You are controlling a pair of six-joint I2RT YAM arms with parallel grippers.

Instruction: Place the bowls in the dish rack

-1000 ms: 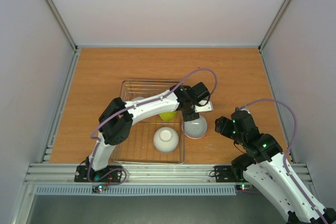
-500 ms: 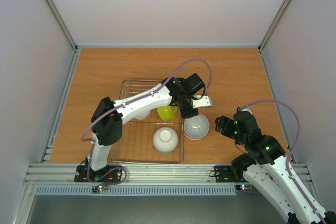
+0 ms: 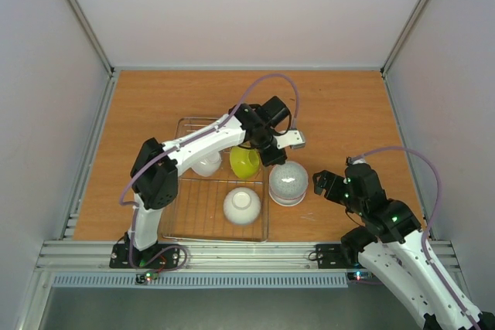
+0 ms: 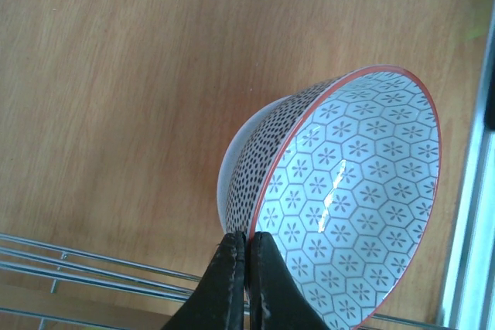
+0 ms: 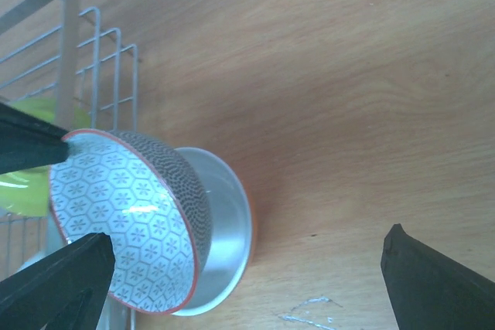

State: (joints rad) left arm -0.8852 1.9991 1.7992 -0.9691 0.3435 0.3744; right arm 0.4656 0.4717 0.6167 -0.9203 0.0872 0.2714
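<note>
Left wrist view: the left jaws pinch the rim of the grey dotted round bowl (image 4: 348, 183), tipped on 1 plain pale bowl (image 5: 228, 222) on the tabletop (image 4: 116, 75) just right of the silver wire dish rack (image 3: 199, 205), likely to lift it in; the right jaws are wide apart nearby.

A wooden table (image 3: 348, 106) stands evenly lit, plain white walls (image 3: 247, 13) behind and beside it, a metal rail (image 3: 232, 251) along its near edge.

White arm links (image 3: 203, 145) w/ black joints (image 3: 153, 179), thin purple cables (image 3: 271, 76) looped over, black tapered fingers (image 4: 229, 284).
</note>
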